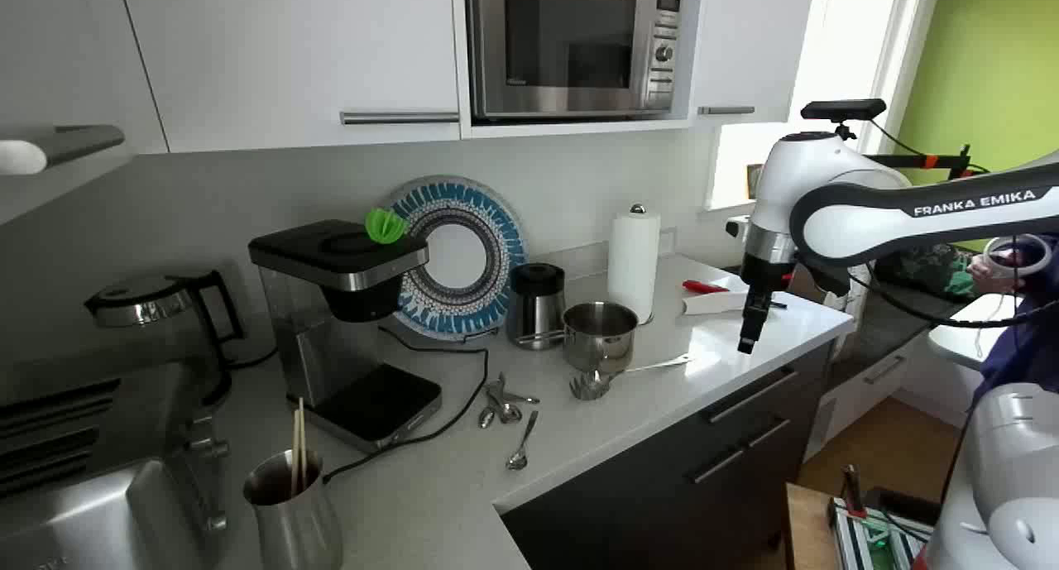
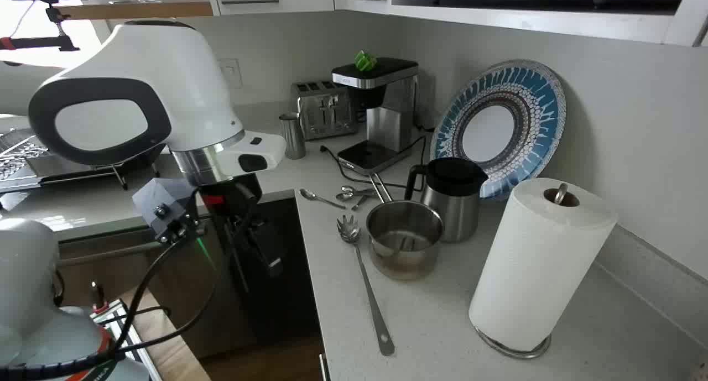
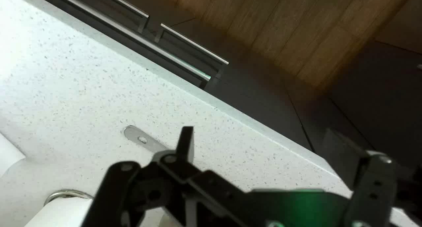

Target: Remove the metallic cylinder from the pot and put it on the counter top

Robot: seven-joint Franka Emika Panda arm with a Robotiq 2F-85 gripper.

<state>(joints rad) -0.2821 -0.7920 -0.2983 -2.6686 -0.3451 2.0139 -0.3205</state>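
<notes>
The pot (image 1: pixel 597 340) is a small shiny steel pan standing upright on the pale counter top (image 1: pixel 579 431). It also shows in an exterior view (image 2: pixel 402 262), with its handle pointing toward the coffee machine. No separate metallic cylinder can be made out in the pot; faint upright streaks inside may be reflections. My gripper (image 1: pixel 749 334) hangs in the air near the counter's front edge, apart from the pot. In the wrist view the gripper (image 3: pixel 263 148) is open, with nothing between its fingers, above the counter top (image 3: pixel 99 98) and its edge.
A steel serving fork (image 2: pixel 368 292) lies beside the pot. A steel carafe with black lid (image 2: pixel 453 204) stands close behind it. A paper towel roll (image 2: pixel 545 259), small spoons (image 1: pixel 500 404), a coffee machine (image 1: pixel 347 330) and a patterned plate (image 1: pixel 455 256) stand around.
</notes>
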